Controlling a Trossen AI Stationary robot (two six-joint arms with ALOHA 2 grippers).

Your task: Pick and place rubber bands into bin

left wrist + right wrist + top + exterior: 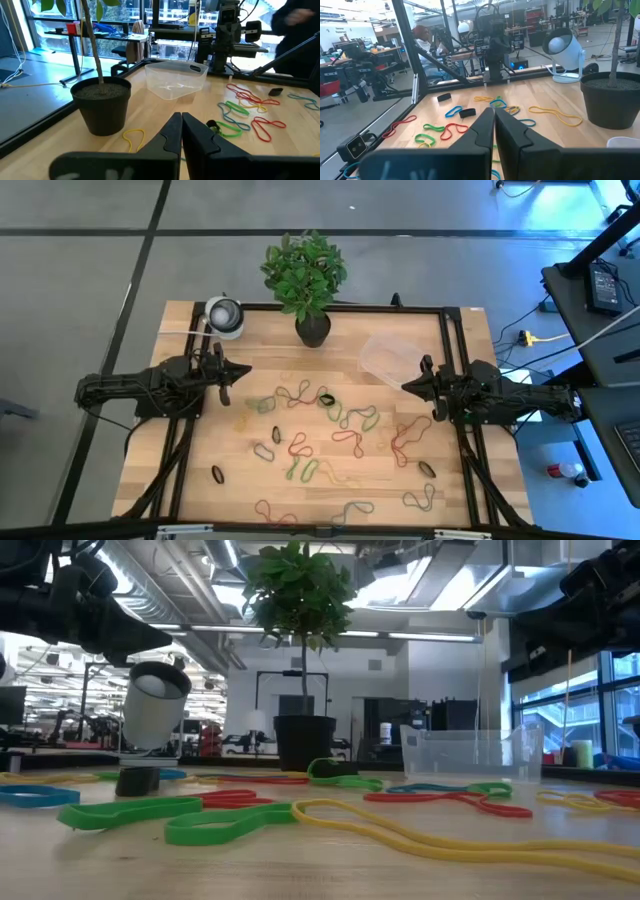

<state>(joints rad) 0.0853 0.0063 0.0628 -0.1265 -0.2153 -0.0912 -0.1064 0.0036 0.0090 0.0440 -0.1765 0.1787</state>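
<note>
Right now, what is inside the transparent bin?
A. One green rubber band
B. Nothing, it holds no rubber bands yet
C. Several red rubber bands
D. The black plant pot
B. The bin shows only bare clear plastic in the high view and the left wrist view, while the rubber bands all lie scattered on the table outside it.

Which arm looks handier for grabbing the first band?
Probably the right: its claw hovers shut beside the bin, with rubber bands close below. The left claw, also shut, sits farther from the bin.
</note>
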